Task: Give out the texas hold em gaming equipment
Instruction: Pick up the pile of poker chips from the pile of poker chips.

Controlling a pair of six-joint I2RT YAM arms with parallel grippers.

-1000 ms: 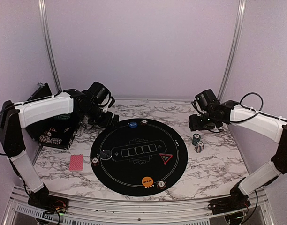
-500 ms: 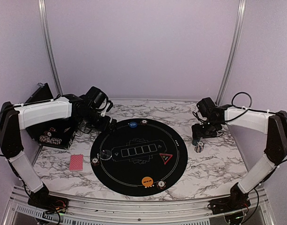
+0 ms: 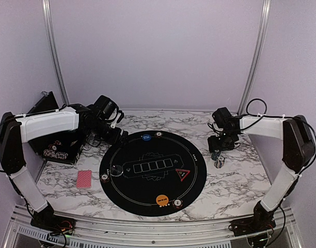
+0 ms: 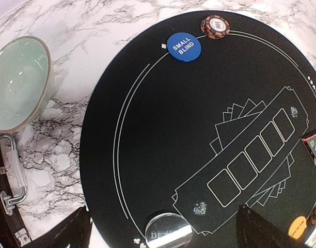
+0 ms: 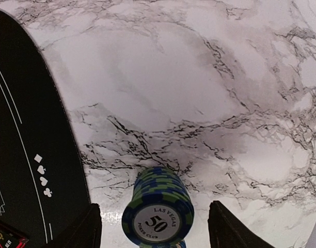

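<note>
Distribution partly done: blue button point(image 4: 184, 46), orange button point(image 3: 161, 199) and red triangle marker point(image 3: 183, 174) lie on the black mat point(image 3: 147, 191); card deck point(image 3: 84, 179) lies off it, left. Right gripper point(image 5: 155, 227), jaws apart, straddles the chip stack point(image 5: 158, 206) ungripped; left gripper point(image 4: 163, 232) gapes wide, empty

Blue-green chip stack point(image 5: 158, 209) (top marked 50) stands upright; pink-backed cards point(image 3: 84, 179) lie flat, well apart.

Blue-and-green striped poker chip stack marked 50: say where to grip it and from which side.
Pinch the blue-and-green chip stack by its striped round sides, coming straight down: it stands upright on the white marble table, both flanks clear, between the open fingers of the right claw.
</note>
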